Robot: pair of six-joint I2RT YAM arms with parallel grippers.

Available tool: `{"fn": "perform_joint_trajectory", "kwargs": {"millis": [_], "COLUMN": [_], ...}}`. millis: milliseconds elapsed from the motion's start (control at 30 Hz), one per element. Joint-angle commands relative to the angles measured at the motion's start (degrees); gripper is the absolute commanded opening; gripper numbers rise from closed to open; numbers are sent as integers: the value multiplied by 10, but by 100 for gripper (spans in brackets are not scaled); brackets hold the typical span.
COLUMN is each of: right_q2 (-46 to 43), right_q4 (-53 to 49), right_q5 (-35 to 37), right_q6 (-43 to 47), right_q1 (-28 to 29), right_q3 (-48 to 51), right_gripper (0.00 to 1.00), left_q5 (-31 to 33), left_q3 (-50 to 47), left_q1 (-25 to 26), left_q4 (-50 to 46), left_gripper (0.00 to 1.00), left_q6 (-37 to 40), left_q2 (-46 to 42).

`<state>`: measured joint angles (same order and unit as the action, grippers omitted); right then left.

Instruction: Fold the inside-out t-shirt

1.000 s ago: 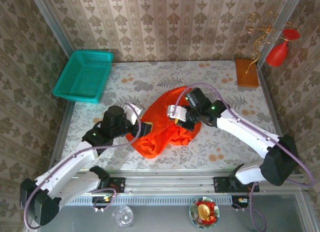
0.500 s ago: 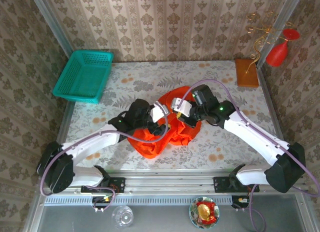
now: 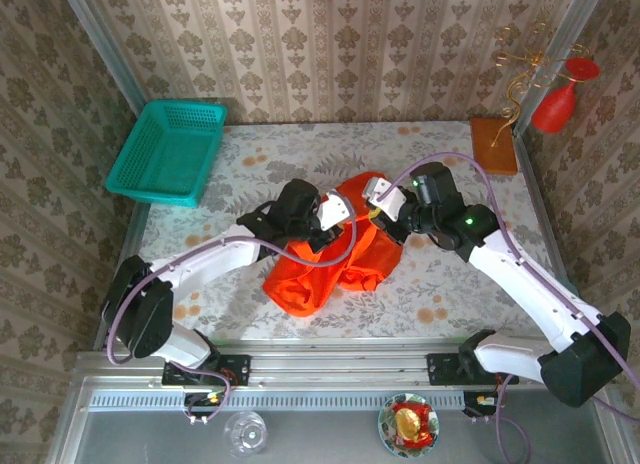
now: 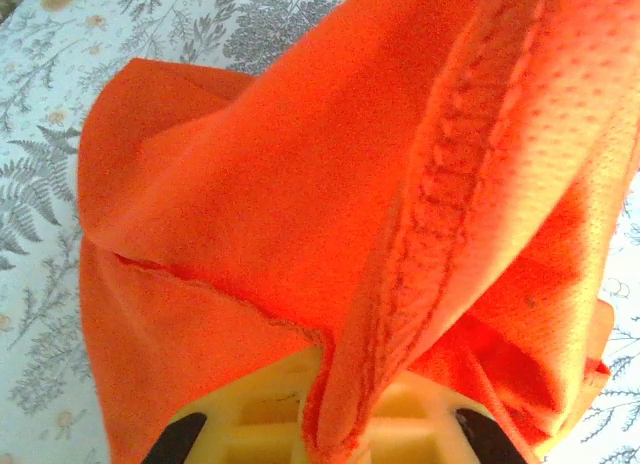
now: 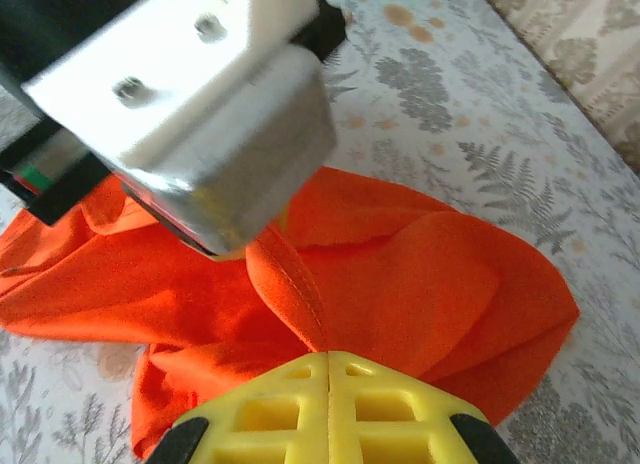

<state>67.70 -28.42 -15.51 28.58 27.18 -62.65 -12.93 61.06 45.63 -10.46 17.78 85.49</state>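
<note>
The inside-out t-shirt (image 3: pixel 335 269) is lying crumpled in the middle of the floral tabletop (image 3: pixel 450 284), its upper edge being lifted off the surface where both arms are meeting over it. The left hand (image 3: pixel 340 222) is gripping a raised fold of the orange-red cloth: in the left wrist view a thick stitched seam is running down between its yellow fingers (image 4: pixel 260 434), which are pressing together on it, while the rest of the fabric is draping out to either side. The right hand (image 3: pixel 374 210) is sitting just beside the left one, its yellow fingers (image 5: pixel 270 414) closing tight with no gap between them and pinching a narrow ridge of the same seam. In the right wrist view the white body of the left hand is hovering just above that ridge. The lower part of the shirt is resting bunched on the tabletop toward the near edge. A teal basket (image 3: pixel 165 149) is standing well apart at the far left corner.
</note>
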Motion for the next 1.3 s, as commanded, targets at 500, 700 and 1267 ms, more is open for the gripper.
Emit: {"fn": "perform_joint_trajectory", "kwargs": {"millis": [500, 700, 1267], "right_q2": [191, 146, -152], "right_q4": [130, 129, 59], "right_q5": [28, 47, 20], "right_q6": [-157, -152, -344], "right_q1": [-19, -39, -37], "right_q3": [-314, -333, 88], "right_gripper": [0, 0, 11], "left_q5": [-112, -150, -66], "left_q3": [756, 772, 214], "left_q1": [-186, -172, -14], "left_q4": [-338, -369, -229], "left_gripper": [0, 0, 0], "left_q6": [-1, -2, -174], "left_q2": [145, 85, -74]}}
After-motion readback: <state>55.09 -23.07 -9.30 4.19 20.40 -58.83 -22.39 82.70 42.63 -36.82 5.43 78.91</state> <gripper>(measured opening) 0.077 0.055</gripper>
